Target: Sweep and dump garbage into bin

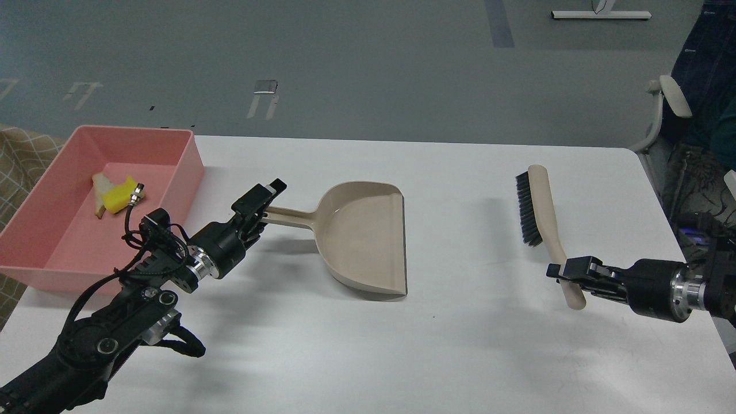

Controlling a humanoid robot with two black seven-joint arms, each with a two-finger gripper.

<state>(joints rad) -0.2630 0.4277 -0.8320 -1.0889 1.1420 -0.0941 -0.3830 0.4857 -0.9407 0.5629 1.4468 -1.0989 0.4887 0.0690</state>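
Note:
The garbage lies inside the pink bin (190, 155) at the table's left edge: a yellow blocky piece (117, 196) resting against a white bread slice (100, 185). A beige dustpan (362, 241) lies flat on the table, mouth to the right. My left gripper (260, 207) is at the end of the dustpan's handle (290, 217), its fingers spread apart around it. My right gripper (566, 277) is shut on the lower end of a beige brush (537, 207) with black bristles, holding it over the table's right side.
The white table (460, 345) reaches the right edge near a chair (670, 103). A cable with a metal plug (137, 192) sticks up from my left arm in front of the bin.

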